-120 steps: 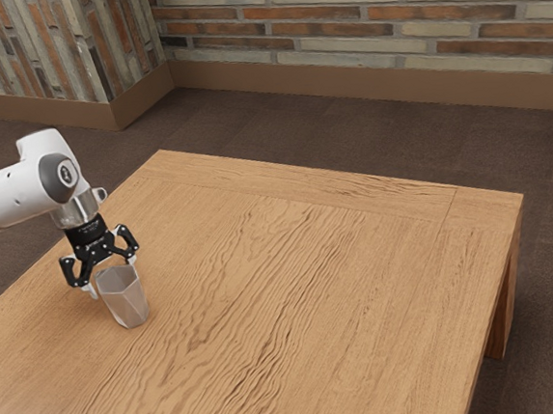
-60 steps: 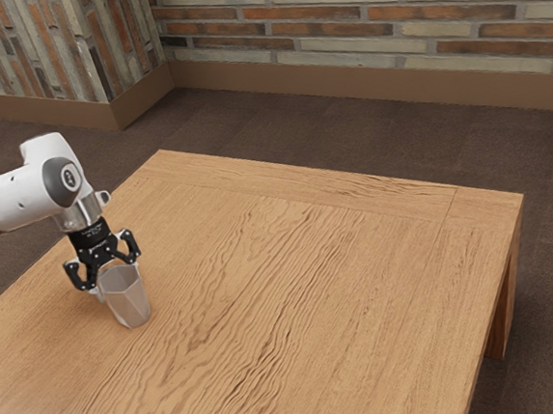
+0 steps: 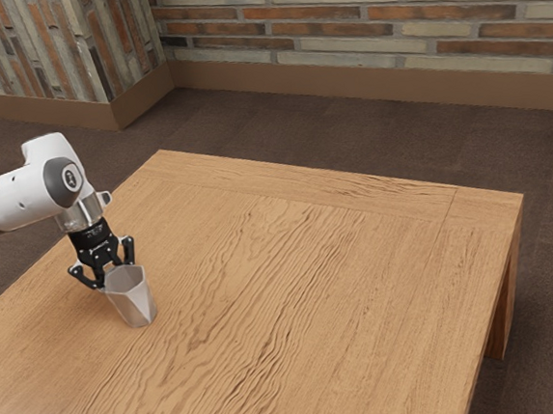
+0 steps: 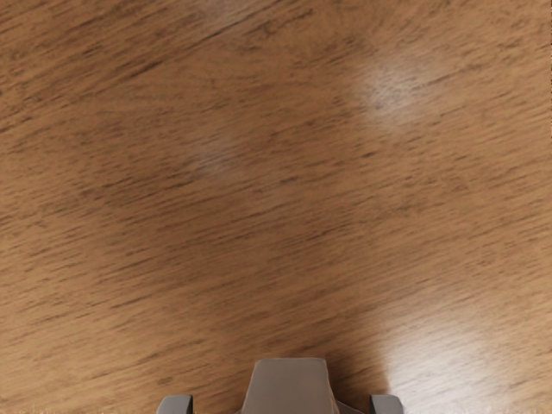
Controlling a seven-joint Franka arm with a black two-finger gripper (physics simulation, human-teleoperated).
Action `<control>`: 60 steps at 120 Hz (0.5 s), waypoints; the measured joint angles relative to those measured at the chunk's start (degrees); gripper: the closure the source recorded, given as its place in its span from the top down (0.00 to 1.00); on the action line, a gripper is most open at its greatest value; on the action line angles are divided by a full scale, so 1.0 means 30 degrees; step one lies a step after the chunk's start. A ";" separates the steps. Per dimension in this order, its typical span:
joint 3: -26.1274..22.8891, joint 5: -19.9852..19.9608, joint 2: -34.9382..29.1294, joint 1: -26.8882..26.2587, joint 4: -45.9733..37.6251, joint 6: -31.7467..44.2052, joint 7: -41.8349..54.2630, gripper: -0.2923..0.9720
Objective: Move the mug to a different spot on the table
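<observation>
The fingers (image 4: 175, 404) stand apart, with a gap on each side of the mug (image 3: 132, 299) part between them. Their spread is narrower than one second ago. The gripper (image 3: 106, 273) has come down to the mug's rim. The mug stands on the table (image 3: 342, 288) near the exterior view's left edge, shifted slightly rightward.
</observation>
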 joint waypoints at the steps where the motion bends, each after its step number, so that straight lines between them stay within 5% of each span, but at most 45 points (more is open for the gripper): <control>1: 0.0000 0.0004 0.0000 -0.0005 0.0000 -0.0003 -0.0001 0.35; 38: -0.0029 -0.0129 -0.0216 0.0021 0.0027 -0.0736 -0.0266 0.33; 60: 0.0112 -0.1456 -0.0339 0.0248 0.0055 -0.2294 -0.0489 0.31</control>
